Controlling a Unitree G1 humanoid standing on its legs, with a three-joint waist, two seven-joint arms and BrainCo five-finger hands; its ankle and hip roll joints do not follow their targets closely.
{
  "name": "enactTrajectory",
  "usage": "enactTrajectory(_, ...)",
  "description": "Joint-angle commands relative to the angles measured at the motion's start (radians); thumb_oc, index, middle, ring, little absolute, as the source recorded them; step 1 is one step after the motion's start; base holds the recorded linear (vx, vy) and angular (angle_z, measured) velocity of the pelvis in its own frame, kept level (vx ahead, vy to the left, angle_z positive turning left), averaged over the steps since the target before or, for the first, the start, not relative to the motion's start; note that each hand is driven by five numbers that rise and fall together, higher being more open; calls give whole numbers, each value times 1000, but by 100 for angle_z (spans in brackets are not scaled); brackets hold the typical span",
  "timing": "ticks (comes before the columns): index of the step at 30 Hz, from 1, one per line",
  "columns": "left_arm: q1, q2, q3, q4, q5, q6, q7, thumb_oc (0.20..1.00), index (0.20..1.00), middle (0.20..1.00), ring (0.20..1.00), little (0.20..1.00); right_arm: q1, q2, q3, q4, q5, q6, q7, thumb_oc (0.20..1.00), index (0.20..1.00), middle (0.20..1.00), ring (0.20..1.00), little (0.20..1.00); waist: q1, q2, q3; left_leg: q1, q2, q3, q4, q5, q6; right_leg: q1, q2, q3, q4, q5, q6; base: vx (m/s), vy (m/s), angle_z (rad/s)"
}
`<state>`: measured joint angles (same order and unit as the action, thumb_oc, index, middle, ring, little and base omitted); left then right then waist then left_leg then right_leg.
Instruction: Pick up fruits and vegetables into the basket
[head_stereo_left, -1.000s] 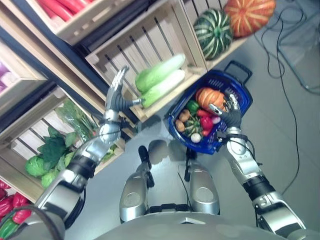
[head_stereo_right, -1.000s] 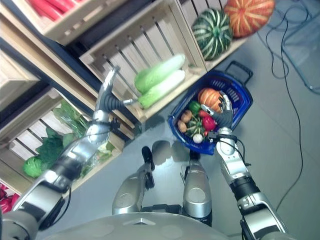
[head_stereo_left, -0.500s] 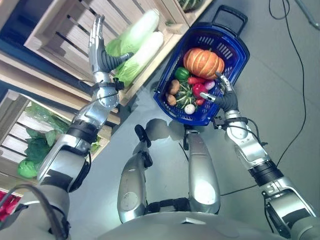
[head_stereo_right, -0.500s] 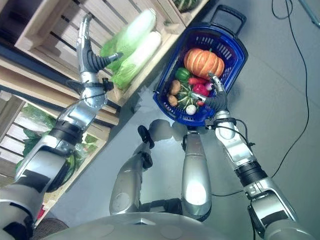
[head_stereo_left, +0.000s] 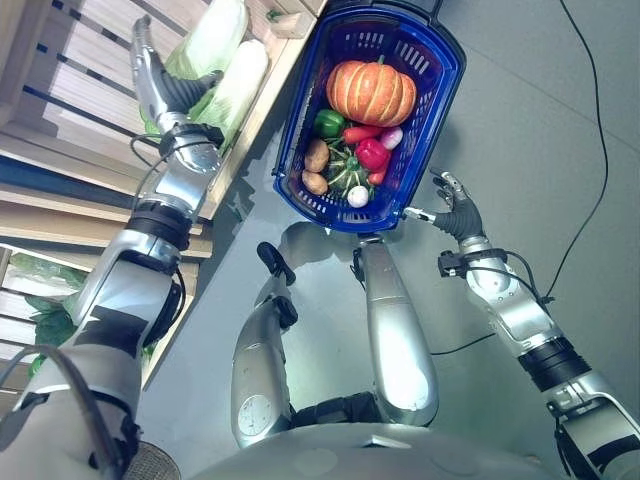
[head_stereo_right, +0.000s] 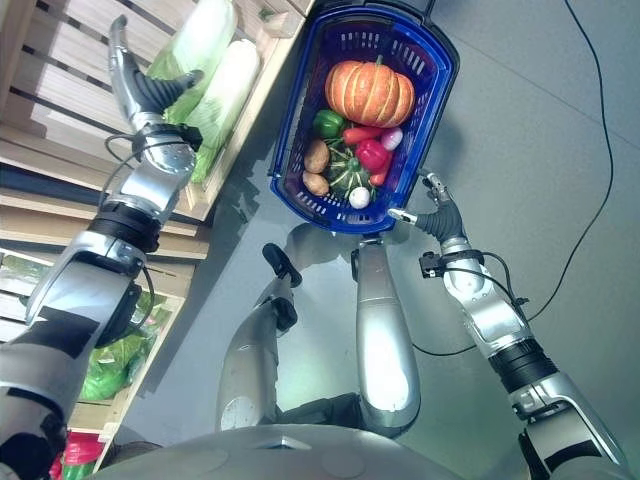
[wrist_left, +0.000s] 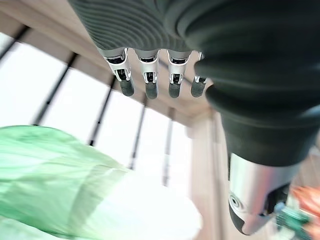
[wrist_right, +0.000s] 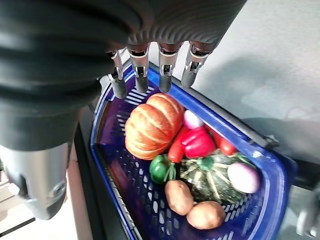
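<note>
the step in hand looks like reaching for the next vegetable: the left hand (head_stereo_left: 158, 85), fingers straight and empty, stands beside the pale green cabbages (head_stereo_left: 222, 50) in the wooden crate (head_stereo_right: 60, 70), at ten o'clock from the blue basket (head_stereo_left: 300, 150). the right hand (head_stereo_left: 452, 205), relaxed and empty, hangs at the basket's four o'clock. next, the left hand likely must close round a cabbage.

A greengrocer's corner, or a mock-up of one: slatted pale wooden crates (head_stereo_left: 60, 60) stand tiered along one side above a smooth grey floor (head_stereo_left: 520, 110), stocked like shop shelving. One crate holds two long pale green cabbages (head_stereo_right: 205, 60), a lower one bunches of dark leafy greens (head_stereo_right: 110, 370). On the floor sits a blue plastic shopping basket (head_stereo_left: 440, 100) loaded with an orange ribbed pumpkin (head_stereo_left: 371, 92), potatoes (head_stereo_left: 316, 156) and peppers (head_stereo_left: 372, 154).
</note>
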<state>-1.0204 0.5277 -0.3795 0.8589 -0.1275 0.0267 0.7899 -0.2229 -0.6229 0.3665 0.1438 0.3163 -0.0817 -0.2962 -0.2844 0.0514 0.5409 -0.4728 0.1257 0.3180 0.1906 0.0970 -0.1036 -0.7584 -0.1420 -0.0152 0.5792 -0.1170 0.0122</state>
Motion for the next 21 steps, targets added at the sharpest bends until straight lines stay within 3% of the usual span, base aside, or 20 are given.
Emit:
enactTrajectory(1,-47,88,55,81,-51,43,14,1000,1000,1000,1000,1000,38,26,-26,-69,65,-9,0,1000,1000,1000,1000,1000,-39,-45,-21,-126,27,-12,225,-146,-13,-22,41,-10,-11,-34,32,47,1,-3)
enactTrajectory(12,-92,153,42,230,-68,188,8,1000,1000,1000,1000,1000,38,23,-30,-49,118,27,-1,1000,1000,1000,1000,1000,-54,-52,-21,-208,37,-17,283,-161,-10,-94,54,24,7,-26,27,39,35,-4)
enactTrajectory(21,-134,189,-3,351,-50,304,-77,1000,1000,1000,1000,1000,19,22,-13,-16,173,27,-4,1000,1000,1000,1000,1000,-62,-52,-21,-266,45,-17,313,-167,-9,-147,54,40,8,-13,29,1,14,-1)
